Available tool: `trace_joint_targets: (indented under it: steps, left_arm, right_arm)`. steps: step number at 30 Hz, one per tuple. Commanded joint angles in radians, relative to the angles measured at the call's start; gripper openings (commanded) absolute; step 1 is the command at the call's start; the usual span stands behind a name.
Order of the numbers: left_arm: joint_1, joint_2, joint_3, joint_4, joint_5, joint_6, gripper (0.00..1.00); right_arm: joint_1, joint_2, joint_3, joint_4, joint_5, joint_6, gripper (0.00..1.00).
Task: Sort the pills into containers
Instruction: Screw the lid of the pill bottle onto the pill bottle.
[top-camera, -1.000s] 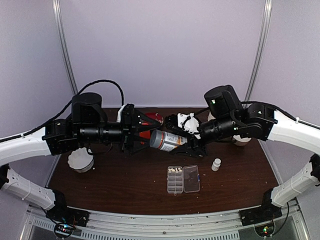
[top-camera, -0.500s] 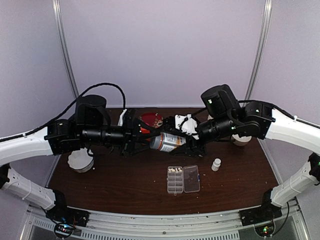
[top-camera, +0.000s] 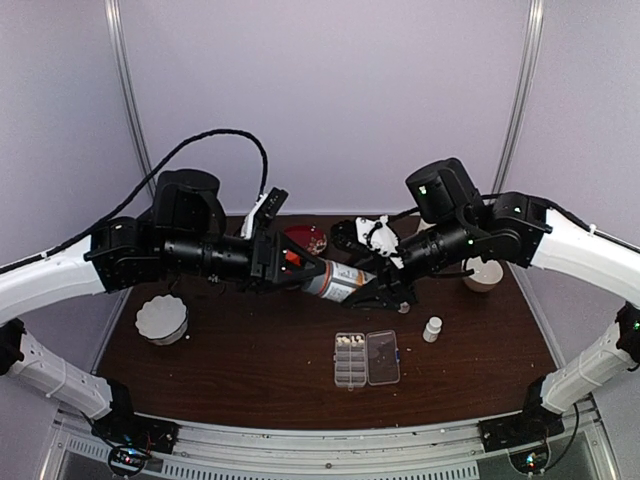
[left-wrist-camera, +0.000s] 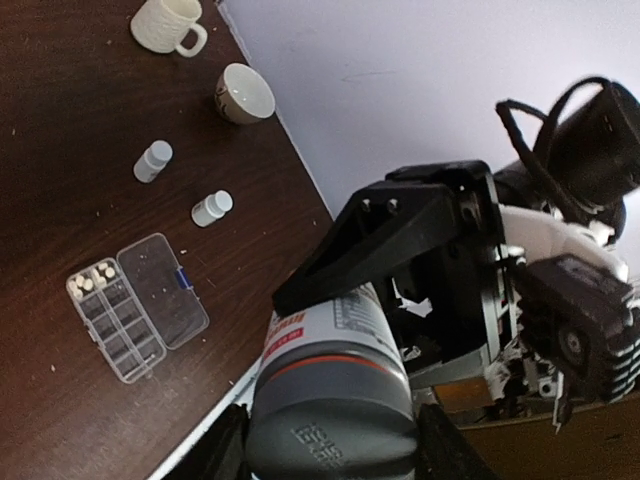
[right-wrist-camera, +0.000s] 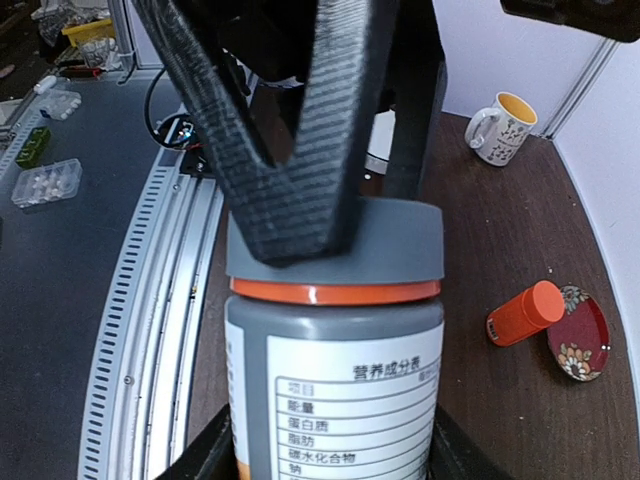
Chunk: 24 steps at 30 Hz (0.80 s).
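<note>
1. Fingers of the left gripper (top-camera: 297, 268) are clamped on the grey cap (left-wrist-camera: 335, 425), judged to be set for unscrewing it.
2. Between the arms, the large grey bottle (top-camera: 340, 283) is held on its side above the table (top-camera: 250, 370).
3. Its body is gripped by the right gripper (top-camera: 380, 291), apparently as a brace against the twist.
4. Below, the organiser box (top-camera: 352, 372) is laid open, lid flat to the right, so its compartments can be filled from above.
5. A few pills (left-wrist-camera: 92, 279) are seen in the two compartments at its far end; the rest look empty.
6. Near the box's right, a small white bottle (top-camera: 432, 328) is stood upright, untouched.
</note>
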Motion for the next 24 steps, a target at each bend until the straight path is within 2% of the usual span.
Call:
trace_joint_targets:
  steps: [1, 3, 5, 7, 9, 12, 18, 20, 24]
  left_arm:
    - [-0.004, 0.019, 0.009, 0.155, 0.078, 0.393, 0.06]
    - [-0.004, 0.014, -0.029, 0.243, 0.135, 0.543, 0.00]
    - [-0.005, 0.009, -0.053, 0.327, 0.199, 0.675, 0.00]
    - [-0.004, 0.014, -0.049, 0.327, 0.258, 0.852, 0.00]
    - [-0.004, 0.031, 0.000, 0.220, 0.283, 1.098, 0.00]
    - [-0.005, 0.068, 0.079, 0.093, 0.267, 1.338, 0.00]
    - [-0.005, 0.072, 0.092, 0.048, 0.363, 1.808, 0.00]
    - [-0.005, 0.069, 0.105, -0.031, 0.388, 2.025, 0.00]
    - [-0.011, 0.046, 0.085, -0.092, 0.343, 2.353, 0.00]
  right_arm:
    - [-0.004, 0.001, 0.014, 0.025, -0.226, 0.045, 0.00]
    - [-0.013, -0.005, 0.014, 0.033, -0.281, 0.061, 0.00]
    - [-0.018, -0.007, 0.017, 0.035, -0.324, 0.073, 0.00]
    - [-0.024, -0.008, 0.021, 0.030, -0.363, 0.086, 0.00]
    - [-0.033, -0.008, 0.023, 0.020, -0.400, 0.091, 0.00]
    - [-0.043, -0.013, 0.011, 0.026, -0.434, 0.108, 0.00]
    - [-0.056, -0.014, 0.004, 0.027, -0.447, 0.143, 0.00]
    - [-0.060, -0.011, 0.003, 0.029, -0.446, 0.151, 0.00]
    - [-0.067, -0.006, -0.002, 0.027, -0.458, 0.165, 0.00]
